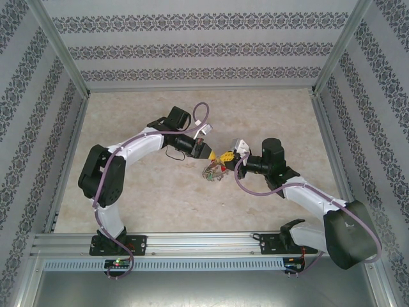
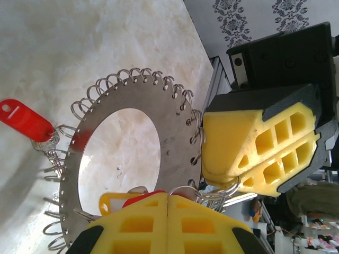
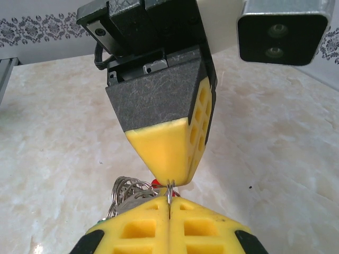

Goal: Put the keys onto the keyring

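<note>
- The keyring [image 2: 175, 127] is held tilted between the two arms near the middle of the bench [image 1: 268, 115] and appears to be lifted off it. Its rim is fringed all round with silvery links.
- The jaws of the left gripper [image 2: 168, 200] are shut, apparently on the near rim of the hoop. The exact bite is hidden behind the gripper itself.
- The jaws of the right gripper [image 3: 169, 205] are shut on a single wire link [image 3: 169, 189] at the rim, right beside the left gripper's tip.
- A red-tagged key [image 2: 24, 119] is hung on a link at the far side of the hoop. A yellow tag [image 2: 112, 201] and a second red tag [image 2: 144, 193] are seen just beside the left gripper. Whether these are threaded cannot be told.
- The step in hand is judged to be the working of that pinched link.
- The hoop should be braced by the right arm while the left lets go and takes a new grip.
- Pulls are best kept small and in line with the wire, so that the thin link is neither bent nor lost.
- The neighbouring links are crowded, so only one should be caught.
- The bench is pale, marbled and smooth, and a dropped key would probably slide on it.
- The space is enclosed by walls [image 1: 192, 51] papered in dark ornamental bands, with an aluminium rail [image 1: 204, 242] along the near edge.
</note>
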You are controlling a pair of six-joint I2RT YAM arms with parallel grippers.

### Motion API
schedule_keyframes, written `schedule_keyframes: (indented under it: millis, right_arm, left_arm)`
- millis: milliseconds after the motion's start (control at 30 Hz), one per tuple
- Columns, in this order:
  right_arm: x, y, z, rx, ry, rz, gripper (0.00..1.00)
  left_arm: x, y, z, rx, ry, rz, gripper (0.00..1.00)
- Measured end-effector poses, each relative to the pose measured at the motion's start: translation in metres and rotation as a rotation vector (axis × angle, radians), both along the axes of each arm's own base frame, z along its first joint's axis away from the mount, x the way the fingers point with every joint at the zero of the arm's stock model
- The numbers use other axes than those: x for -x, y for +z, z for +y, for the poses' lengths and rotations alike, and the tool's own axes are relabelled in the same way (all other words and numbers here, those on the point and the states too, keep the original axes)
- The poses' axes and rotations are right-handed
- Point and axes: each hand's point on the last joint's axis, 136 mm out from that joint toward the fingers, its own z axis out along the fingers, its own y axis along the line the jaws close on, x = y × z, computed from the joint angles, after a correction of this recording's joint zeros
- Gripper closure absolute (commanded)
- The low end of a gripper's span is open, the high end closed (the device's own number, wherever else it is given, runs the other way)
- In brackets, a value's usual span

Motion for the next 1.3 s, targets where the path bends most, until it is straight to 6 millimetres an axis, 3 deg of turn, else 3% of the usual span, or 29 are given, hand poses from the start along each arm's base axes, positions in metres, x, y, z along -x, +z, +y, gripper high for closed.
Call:
schedule_keyframes:
  millis: [233, 400, 433, 467, 733, 900, 933, 1100, 1300]
  right_arm:
    - [-0.010, -0.004, -0.001, -0.009, -0.050, 0.035, 1.00]
    - [-0.017, -0.006, 0.004, -0.028, -0.080, 0.054, 1.00]
    - [-0.017, -0.006, 0.005, -0.034, -0.082, 0.059, 1.00]
    - [-0.019, -0.006, 0.005, -0.038, -0.086, 0.062, 1.00]
    - [-0.025, 0.005, 0.005, -0.087, -0.106, 0.043, 1.00]
    - [-0.026, 0.005, 0.002, -0.093, -0.108, 0.043, 1.00]
    - [-0.026, 0.005, 0.002, -0.094, -0.105, 0.043, 1.00]
    - [-0.023, 0.006, 0.003, -0.104, -0.078, 0.046, 1.00]
    - [-0.015, 0.008, 0.006, -0.116, -0.028, 0.054, 1.00]
  left_arm:
    - [0.006, -0.003, -0.002, 0.017, -0.045, 0.040, 1.00]
    - [0.009, 0.001, -0.001, 0.028, -0.078, 0.010, 0.92]
    - [0.008, 0.001, -0.001, 0.028, -0.081, -0.001, 0.84]
    - [0.008, 0.001, -0.001, 0.026, -0.081, -0.003, 0.82]
    - [0.008, -0.019, 0.019, -0.098, 0.028, -0.063, 0.69]
    - [-0.005, -0.006, 0.040, -0.137, 0.158, -0.181, 0.60]
    - [-0.009, -0.001, 0.043, -0.137, 0.178, -0.211, 0.63]
    - [-0.019, 0.023, 0.038, -0.075, 0.195, -0.322, 0.62]
    - [-0.012, 0.024, 0.033, 0.004, 0.148, -0.468, 0.61]
